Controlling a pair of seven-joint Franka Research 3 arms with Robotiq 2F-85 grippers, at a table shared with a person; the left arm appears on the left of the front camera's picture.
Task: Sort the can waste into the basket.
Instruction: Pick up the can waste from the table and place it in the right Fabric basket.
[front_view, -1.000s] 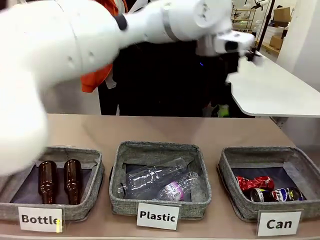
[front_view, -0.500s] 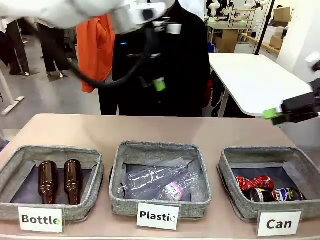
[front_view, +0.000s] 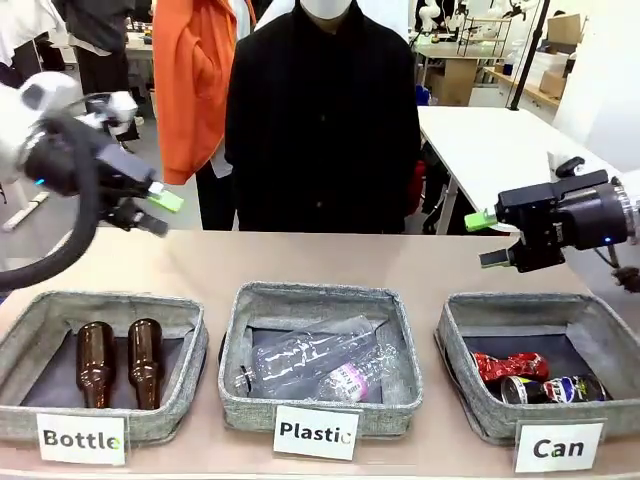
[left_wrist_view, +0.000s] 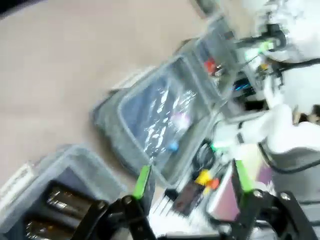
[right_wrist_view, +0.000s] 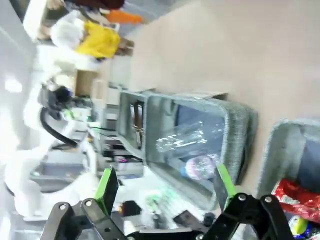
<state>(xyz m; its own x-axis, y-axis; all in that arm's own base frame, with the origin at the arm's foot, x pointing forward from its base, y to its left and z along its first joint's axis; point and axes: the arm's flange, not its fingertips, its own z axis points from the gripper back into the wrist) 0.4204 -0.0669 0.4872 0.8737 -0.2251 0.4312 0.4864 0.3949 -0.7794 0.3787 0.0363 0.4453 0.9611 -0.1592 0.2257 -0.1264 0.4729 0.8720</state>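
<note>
You had three baskets in a row along the near edge of the desk. At your left sat the Bottle basket with two glass bottles lying side by side in it. The Plastic basket stood in the middle, plastic bottles lying inside. At your right was the Can basket, both cans lying in it, touching. Your left end effector hung above the desk's far left, behind the Bottle basket; your right end effector hung behind the Can basket. A person stood across the desk, behind the middle basket.
</note>
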